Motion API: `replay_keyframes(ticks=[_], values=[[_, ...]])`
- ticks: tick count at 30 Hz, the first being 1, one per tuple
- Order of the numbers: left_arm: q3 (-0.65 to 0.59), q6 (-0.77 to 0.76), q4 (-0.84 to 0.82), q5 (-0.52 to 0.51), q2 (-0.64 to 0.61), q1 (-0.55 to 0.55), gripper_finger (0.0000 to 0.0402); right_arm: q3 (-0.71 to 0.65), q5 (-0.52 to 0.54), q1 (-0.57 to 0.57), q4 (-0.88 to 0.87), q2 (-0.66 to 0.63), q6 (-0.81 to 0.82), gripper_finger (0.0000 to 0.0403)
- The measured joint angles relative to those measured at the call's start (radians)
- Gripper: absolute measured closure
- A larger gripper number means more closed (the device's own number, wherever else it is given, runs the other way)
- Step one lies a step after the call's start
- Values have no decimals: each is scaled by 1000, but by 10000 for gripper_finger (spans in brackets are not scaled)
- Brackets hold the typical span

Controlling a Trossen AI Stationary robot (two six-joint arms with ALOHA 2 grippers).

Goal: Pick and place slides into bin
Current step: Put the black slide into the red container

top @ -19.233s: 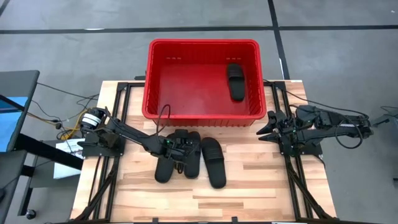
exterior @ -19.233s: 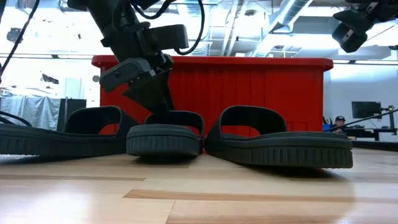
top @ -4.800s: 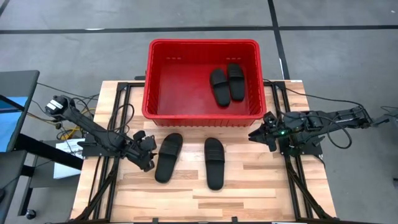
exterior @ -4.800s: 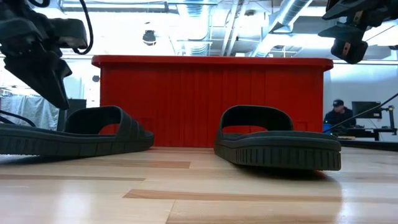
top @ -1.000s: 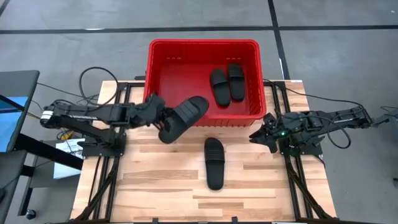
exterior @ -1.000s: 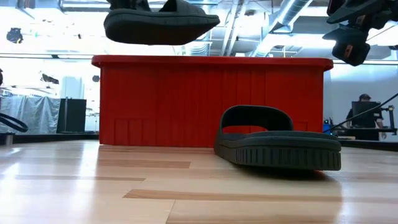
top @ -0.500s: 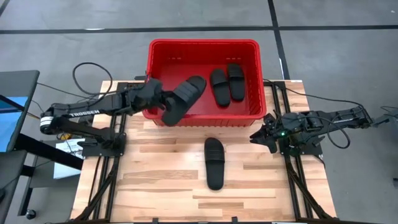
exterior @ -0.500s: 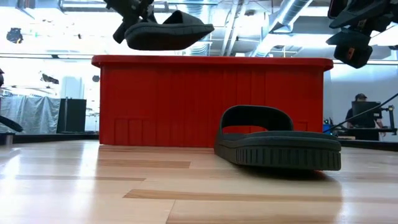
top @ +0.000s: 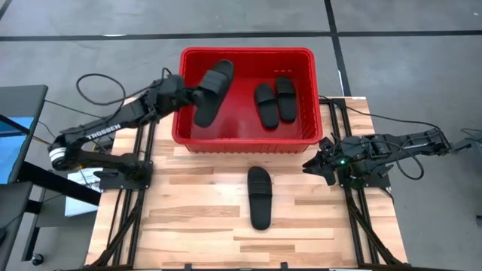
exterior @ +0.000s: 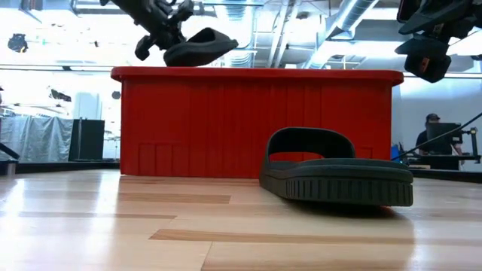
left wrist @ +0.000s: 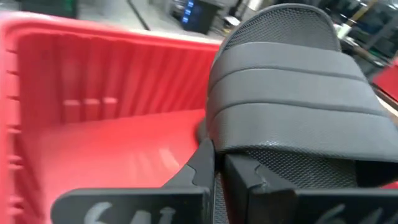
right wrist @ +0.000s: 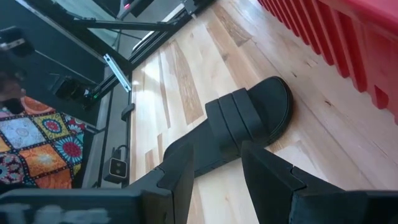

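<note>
The red bin [top: 245, 137] stands at the table's far middle. Two black slides [top: 265, 105] [top: 285, 98] lie side by side on its floor at the right. My left gripper [top: 190, 95] is shut on a third slide [top: 212, 90] above the bin's left half; in the low view this slide [exterior: 200, 47] is above the rim. A fourth slide [top: 260, 197] lies sole-down on the table, nearer than the bin. My right gripper [top: 319, 162] is open and empty at the table's right, near the bin's near right corner. My left gripper pinches the slide's long side edge [left wrist: 210, 144] between its two fingers, beside the wide strap. The fingers [left wrist: 247, 177] come about level from the table's left and lie across the slide. The slide is lifted clear above the bin, strap up, roughly level.
Bare wooden tabletop [top: 188, 218] lies to the left and right of the fourth slide. The bin's left floor [top: 226, 120] below the held slide is bare. Black frame rails [top: 360, 218] run along both table sides. A person [exterior: 431, 120] sits far behind the table.
My left gripper has carried the slide toward the table's far edge, from over the bin's near rim to over the bin's left half. The slide has stayed lifted clear and has turned to lie more lengthwise, near to far.
</note>
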Motion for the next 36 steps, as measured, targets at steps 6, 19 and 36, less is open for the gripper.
replay_keyframes(ticks=[6, 19, 36], values=[[0, -7, 1, -1, 23, 103, 401, 0, 0, 0, 0, 0, 0, 276], [160, 32, -85, -100, 245, 121, 401, 0, 1, 0, 0, 0, 1, 276], [818, 160, -710, -266, 676, 81, 401, 0, 1, 0, -51, 0, 1, 276]])
